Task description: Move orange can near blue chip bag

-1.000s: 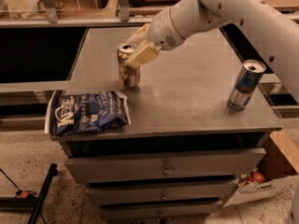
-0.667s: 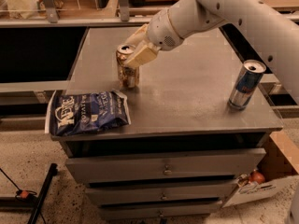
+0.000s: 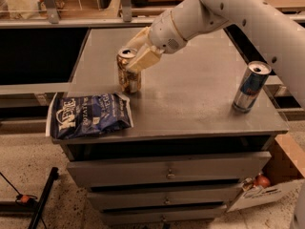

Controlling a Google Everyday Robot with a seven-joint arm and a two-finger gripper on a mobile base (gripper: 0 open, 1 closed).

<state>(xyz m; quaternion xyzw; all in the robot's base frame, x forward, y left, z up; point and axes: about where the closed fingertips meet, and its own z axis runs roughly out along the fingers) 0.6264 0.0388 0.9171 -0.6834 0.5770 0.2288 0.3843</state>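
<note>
Pincer at orange can atop grey drawer cabinet.

arm: reaching from right | gripper: left of centre, seemingly gripping orange can

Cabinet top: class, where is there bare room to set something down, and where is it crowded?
Free: the wide middle between the orange can and the slim can. Crowded: front left, where the hand sits at the orange can, just behind the blue chip bag.
</note>
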